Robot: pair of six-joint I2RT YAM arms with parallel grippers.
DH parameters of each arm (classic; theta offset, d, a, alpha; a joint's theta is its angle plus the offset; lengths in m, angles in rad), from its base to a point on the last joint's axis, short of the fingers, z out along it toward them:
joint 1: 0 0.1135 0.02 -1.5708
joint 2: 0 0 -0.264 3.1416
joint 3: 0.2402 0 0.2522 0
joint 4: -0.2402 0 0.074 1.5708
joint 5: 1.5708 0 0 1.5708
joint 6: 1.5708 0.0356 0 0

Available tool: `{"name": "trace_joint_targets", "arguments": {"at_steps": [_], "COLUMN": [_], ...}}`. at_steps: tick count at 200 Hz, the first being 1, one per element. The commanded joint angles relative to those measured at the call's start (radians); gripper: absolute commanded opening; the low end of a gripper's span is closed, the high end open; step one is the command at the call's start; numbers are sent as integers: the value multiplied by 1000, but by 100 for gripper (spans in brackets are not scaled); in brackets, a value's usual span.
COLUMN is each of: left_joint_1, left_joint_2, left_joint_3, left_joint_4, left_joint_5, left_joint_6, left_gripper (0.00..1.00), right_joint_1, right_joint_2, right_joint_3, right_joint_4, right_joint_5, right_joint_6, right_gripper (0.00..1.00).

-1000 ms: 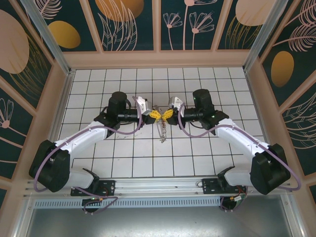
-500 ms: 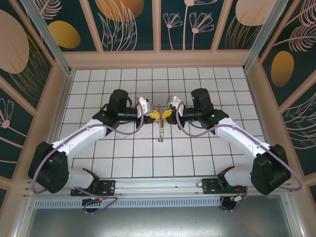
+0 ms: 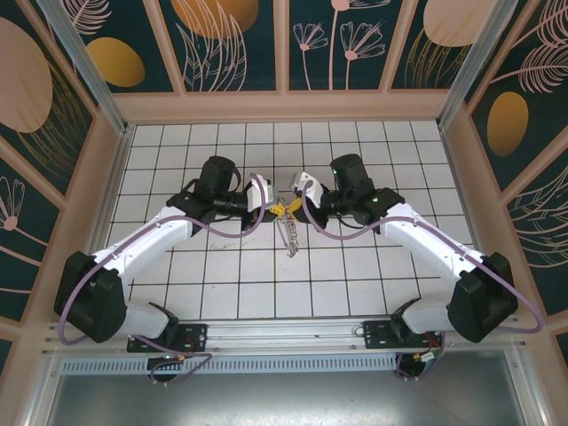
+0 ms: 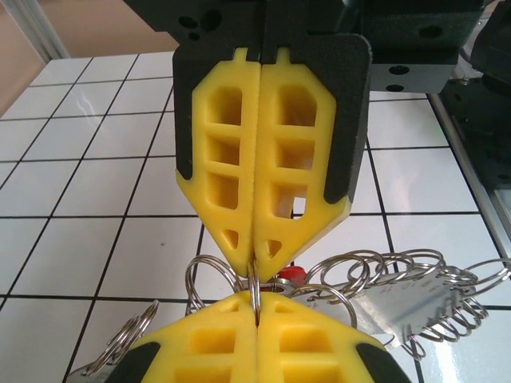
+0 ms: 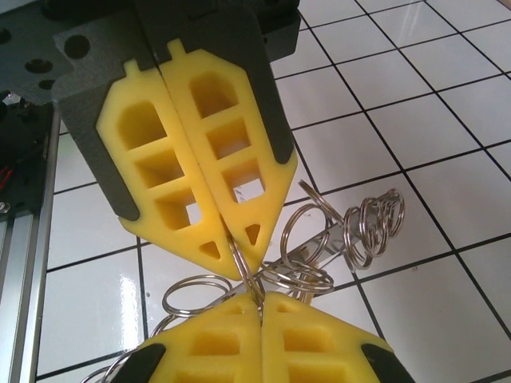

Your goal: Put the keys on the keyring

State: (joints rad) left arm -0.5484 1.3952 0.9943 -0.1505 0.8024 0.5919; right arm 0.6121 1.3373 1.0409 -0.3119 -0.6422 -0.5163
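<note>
Above the middle of the table, the keyring (image 3: 288,235) hangs between both grippers. My left gripper (image 3: 276,210) (image 4: 257,307) is shut on one small metal ring (image 4: 255,289) of its fringe. My right gripper (image 3: 294,206) (image 5: 261,303) is shut tip to tip on the same small ring (image 5: 246,271). The grey band (image 4: 419,307) (image 5: 318,243) trails off to the side, lined with many small rings (image 5: 375,217). One of the keys shows its red tag (image 4: 292,274) just behind the pinched ring. The other key cannot be made out.
The white tiled table (image 3: 222,284) lies under the hanging ring. Wooden walls (image 3: 98,177) close it in on three sides, and a metal rail (image 3: 284,333) runs along the near edge by the arm bases.
Both grippers stay shut on the ring. Their meeting point has hardly moved, both grippers have turned a little, and the keyring still dangles below.
</note>
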Motion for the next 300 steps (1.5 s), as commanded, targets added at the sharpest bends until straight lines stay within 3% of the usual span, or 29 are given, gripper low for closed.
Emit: {"name": "trace_joint_targets", "arguments": {"at_steps": [1, 43, 79, 122, 163, 181, 208, 243, 276, 300], "left_joint_1": [-5, -5, -5, -4, -4, -5, -5, -5, -4, -4], "left_joint_2": [4, -30, -64, -59, -57, -59, -68, -82, -84, -85], "left_joint_3": [25, -15, -88, -110, -118, -120, -142, -205, -239, -236], "left_joint_4": [-14, 117, 290, 383, 402, 405, 479, 687, 750, 683], "left_joint_5": [-13, -11, 109, 203, 213, 204, 189, 166, 139, 132], "left_joint_6": [-7, -95, -177, -228, -243, -247, -292, -427, -472, -424], "left_gripper": [0, 0, 0, 0, 0, 0, 0, 0, 0, 0], "right_joint_1": [11, -8, -59, -94, -100, -100, -100, -97, -87, -81], "right_joint_2": [-1, -47, -92, -83, -97, -100, -79, -61, -86, -136], "right_joint_3": [53, -18, -132, -150, -175, -177, -161, -195, -214, -214], "right_joint_4": [-7, 69, 230, 276, 337, 350, 292, 279, 328, 341], "right_joint_5": [17, -51, -201, -264, -296, -316, -291, -223, -212, -167], "right_joint_6": [-28, -59, -30, -11, 24, 39, 30, 28, 68, 56], "right_gripper": [0, 1, 12, 16, 17, 9, 0, 0, 11, 17]}}
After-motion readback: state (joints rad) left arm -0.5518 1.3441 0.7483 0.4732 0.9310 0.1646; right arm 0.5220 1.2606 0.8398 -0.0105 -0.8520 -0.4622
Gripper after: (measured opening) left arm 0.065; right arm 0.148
